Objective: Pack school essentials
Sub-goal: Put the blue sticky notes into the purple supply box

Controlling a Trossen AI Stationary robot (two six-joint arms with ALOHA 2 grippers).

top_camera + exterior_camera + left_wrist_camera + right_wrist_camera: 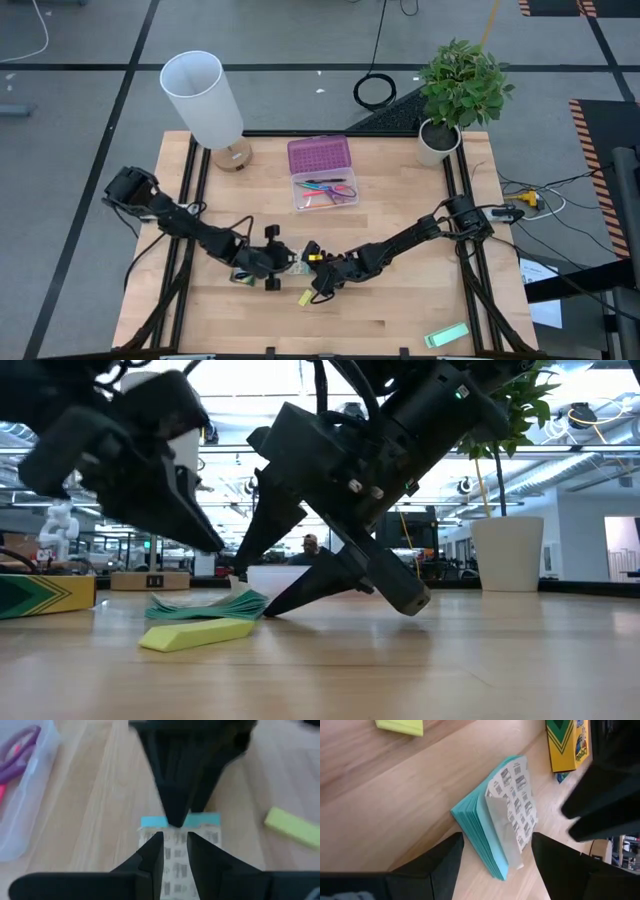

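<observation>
The small teal-edged packet (502, 827) lies flat on the table, printed label up, near the yellow-green crayon box (567, 745). My right gripper (495, 865) is open, one finger on each side of the packet. My left gripper (175, 851) hangs just above the packet's label (176, 860), pointing down, with a narrow gap between its fingers. The tiny yellow block (305, 297) lies on the table just in front of both grippers. The open pencil case (322, 190) farther back holds the purple-handled scissors (20, 750) and the pencils. My right gripper's lower fingertip (268, 610) stands against the packet's teal side edge (245, 605) at table height. It comes slanting down from the table's right side. The other finger (258, 540) is clear above the packet. The packet rests flat on the table.
A white lamp (205, 95) stands at the far left and a potted plant (455, 90) at the far right. A pale green flat block (445, 335) lies near the front right edge. The case's purple lid (318, 155) lies open behind it.
</observation>
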